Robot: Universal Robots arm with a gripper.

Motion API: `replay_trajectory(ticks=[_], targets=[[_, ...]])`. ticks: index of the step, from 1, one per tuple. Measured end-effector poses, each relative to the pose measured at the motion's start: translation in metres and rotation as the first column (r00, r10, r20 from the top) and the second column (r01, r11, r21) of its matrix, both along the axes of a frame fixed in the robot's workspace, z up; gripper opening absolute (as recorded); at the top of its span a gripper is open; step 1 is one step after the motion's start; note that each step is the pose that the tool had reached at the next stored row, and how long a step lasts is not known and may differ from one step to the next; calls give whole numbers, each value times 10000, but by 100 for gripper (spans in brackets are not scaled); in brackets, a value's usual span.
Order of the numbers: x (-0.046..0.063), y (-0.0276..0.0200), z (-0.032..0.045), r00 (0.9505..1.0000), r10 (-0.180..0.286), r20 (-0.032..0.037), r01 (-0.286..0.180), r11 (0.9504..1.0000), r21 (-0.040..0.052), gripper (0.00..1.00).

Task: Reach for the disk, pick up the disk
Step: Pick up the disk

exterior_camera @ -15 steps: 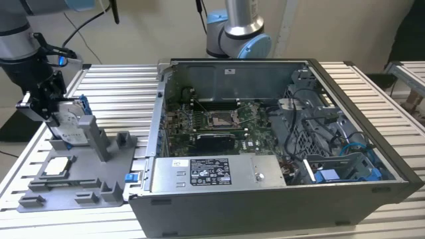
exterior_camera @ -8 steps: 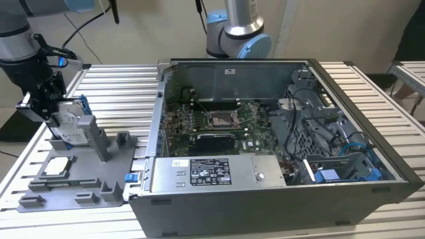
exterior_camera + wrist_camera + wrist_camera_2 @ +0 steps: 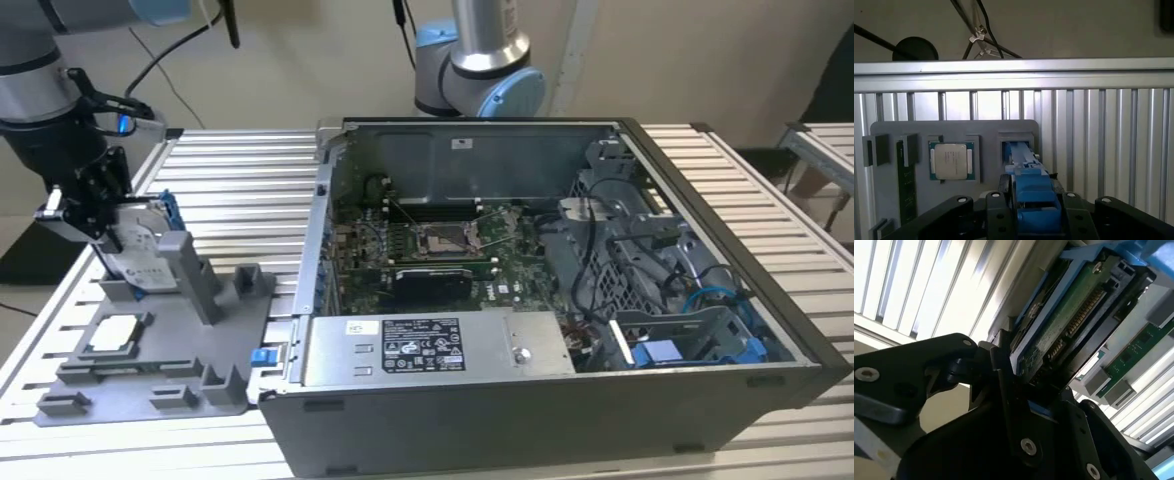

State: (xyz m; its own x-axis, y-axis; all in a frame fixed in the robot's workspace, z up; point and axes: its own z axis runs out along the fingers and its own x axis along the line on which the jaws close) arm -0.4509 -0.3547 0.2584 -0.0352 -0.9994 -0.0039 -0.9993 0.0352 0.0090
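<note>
Exterior view: jaws clamped shut on the disk. It stands upright, with its lower end at the grey holder on the bench. The open computer case is well apart from the jaws.

Second wrist view: I see the disk, green board side showing, pinched between the jaws.

First wrist view: the disk's blue frame sits between the jaws. The chip lies beyond them, off to one side.

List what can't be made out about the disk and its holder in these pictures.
The disk's lower end: exterior view, sunk in the grey holder.
Its nearest end: second wrist view, covered by the gripper.
The slot's inside: first wrist view, behind the disk's blue frame.
Whether the disk rests in the holder or hangs clear of it: cannot tell in any view.
</note>
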Motion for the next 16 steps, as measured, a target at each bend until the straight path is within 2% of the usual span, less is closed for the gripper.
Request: replay_trajectory(ticks=[16], targets=[[0,0,36,9998,217,0,-217,9998,-1,0]])
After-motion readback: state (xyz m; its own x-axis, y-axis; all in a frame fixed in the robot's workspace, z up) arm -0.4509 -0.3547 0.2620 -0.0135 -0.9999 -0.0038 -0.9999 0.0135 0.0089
